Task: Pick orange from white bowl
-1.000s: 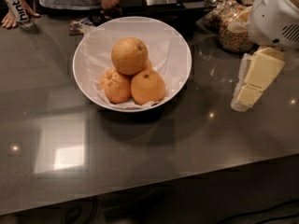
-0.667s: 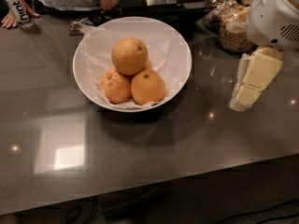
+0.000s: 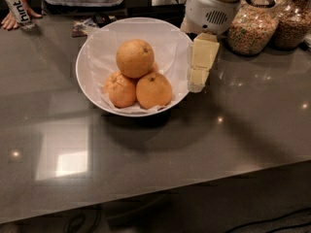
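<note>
The white bowl (image 3: 92, 52) lined with crinkled white paper sits on the grey counter, left of centre. The orange (image 3: 134, 58), the largest and palest fruit with a dark stem dot, rests on top of two smaller, deeper-orange fruits (image 3: 153, 91). My gripper (image 3: 198, 74), with cream-coloured fingers, hangs from the white arm just outside the bowl's right rim, beside the fruit and level with the rim. It holds nothing.
Two glass jars of cereal (image 3: 251, 27) stand at the back right. A bottle (image 3: 17, 6) held by a person's hand is at the back left. The counter's front edge runs across the lower part of the view.
My gripper has moved left, from well right of the bowl to right against its right rim. The view has not shifted, so the bowl sits in the same place in the picture. The fruits have not moved.
</note>
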`<control>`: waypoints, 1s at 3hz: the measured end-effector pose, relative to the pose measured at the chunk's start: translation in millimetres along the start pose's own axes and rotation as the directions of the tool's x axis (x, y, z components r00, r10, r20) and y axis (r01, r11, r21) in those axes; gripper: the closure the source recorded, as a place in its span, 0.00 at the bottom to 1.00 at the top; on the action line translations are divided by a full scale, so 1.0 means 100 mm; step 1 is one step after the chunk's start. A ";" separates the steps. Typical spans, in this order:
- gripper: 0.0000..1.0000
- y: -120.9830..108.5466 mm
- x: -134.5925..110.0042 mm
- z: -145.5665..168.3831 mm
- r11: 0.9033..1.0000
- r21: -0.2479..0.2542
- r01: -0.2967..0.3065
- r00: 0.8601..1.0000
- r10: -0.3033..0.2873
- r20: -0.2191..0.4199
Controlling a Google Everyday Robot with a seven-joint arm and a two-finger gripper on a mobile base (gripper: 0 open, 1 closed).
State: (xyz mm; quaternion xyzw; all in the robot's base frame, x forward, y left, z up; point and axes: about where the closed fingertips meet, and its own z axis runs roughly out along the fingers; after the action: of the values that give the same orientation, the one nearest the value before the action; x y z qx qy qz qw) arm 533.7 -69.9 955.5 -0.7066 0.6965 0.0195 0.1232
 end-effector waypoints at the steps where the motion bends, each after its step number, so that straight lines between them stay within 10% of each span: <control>1: 0.00 -0.04 -0.05 0.00 1.000 0.017 0.005 1.000 -0.006 0.013; 3: 0.00 -0.12 -0.42 0.04 0.997 -0.016 0.069 0.997 -0.068 0.035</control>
State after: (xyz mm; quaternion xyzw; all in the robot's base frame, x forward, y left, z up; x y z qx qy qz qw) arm 545.2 -27.8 961.6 -0.7308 0.6694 0.0337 0.1296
